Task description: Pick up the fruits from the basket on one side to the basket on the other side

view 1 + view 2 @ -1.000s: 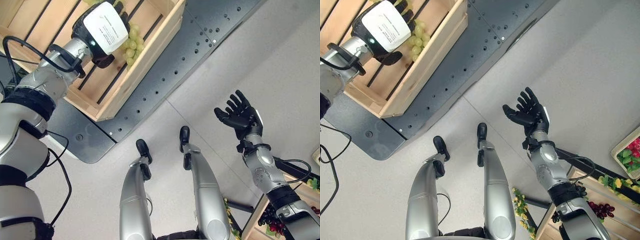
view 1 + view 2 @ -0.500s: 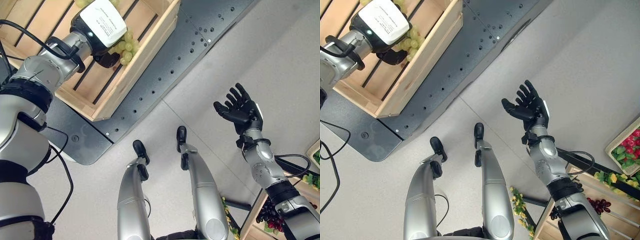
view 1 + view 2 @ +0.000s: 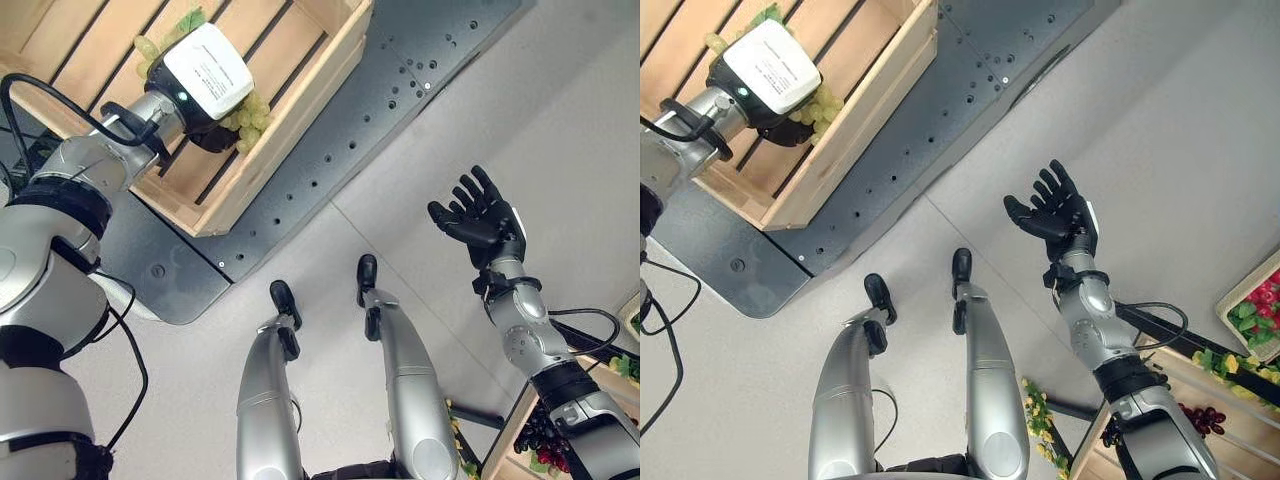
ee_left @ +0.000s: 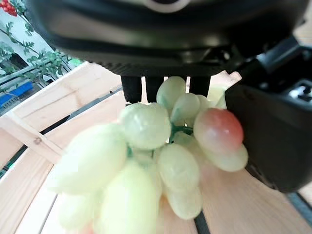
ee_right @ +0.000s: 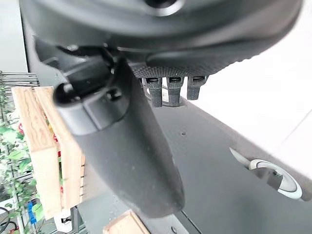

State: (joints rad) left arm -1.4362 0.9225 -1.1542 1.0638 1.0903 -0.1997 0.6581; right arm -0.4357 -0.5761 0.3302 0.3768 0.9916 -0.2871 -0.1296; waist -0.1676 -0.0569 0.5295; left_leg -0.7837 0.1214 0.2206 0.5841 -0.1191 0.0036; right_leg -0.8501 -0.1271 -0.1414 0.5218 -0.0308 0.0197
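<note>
A bunch of green grapes hangs in my left hand, whose thumb and fingers are curled round it. The hand is over the inside of a slatted wooden crate at the upper left, and grapes stick out past it above the crate's slats. Whether the bunch touches the slats cannot be told. My right hand is raised over the grey floor at the right, palm up, with its fingers spread and nothing in it.
The crate stands on a dark perforated platform. At the lower right, wooden shelving holds dark purple grapes, red fruit and yellow-green foliage. Bare grey floor lies between the two sides.
My left hand with the grapes has shifted slightly toward the crate's near side, and a leaf and more grapes now show beyond it. The right hand has stayed raised and open.
</note>
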